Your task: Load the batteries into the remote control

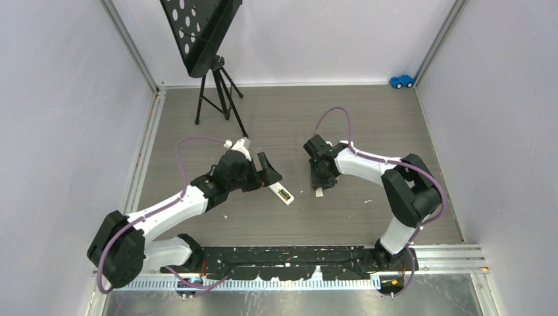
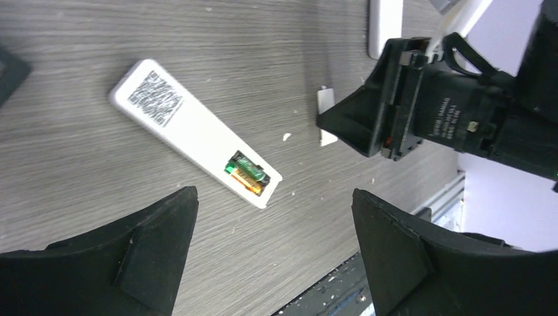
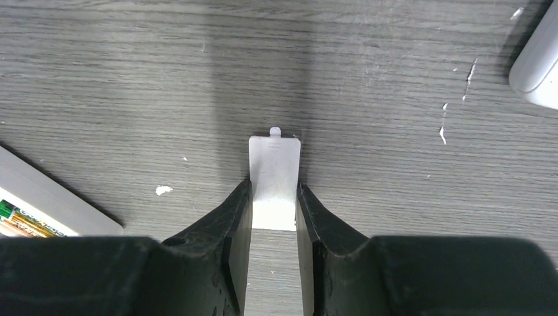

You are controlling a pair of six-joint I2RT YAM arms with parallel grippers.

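At the bottom of the top view, both arm bases sit on the near edge of the surface (image 1: 368, 125). Just beyond them, left of centre, the white remote control (image 2: 191, 128) lies flat with its back upward, a printed code patch at one end and the open compartment at the other. 2 batteries (image 2: 249, 172) lie side by side in that compartment, 1 wrapped green, 1 orange. The left claw (image 2: 273, 201) hangs above the remote control with its fingers wide apart, holding nothing. To the right, the right claw (image 3: 273, 191) is pressed against both long sides of the small white battery cover (image 3: 275, 164), which lies on the surface with its tab pointing away. Farther back stands a black tripod stand (image 1: 220, 92), and a blue toy car (image 1: 401, 81) sits in the far right corner.
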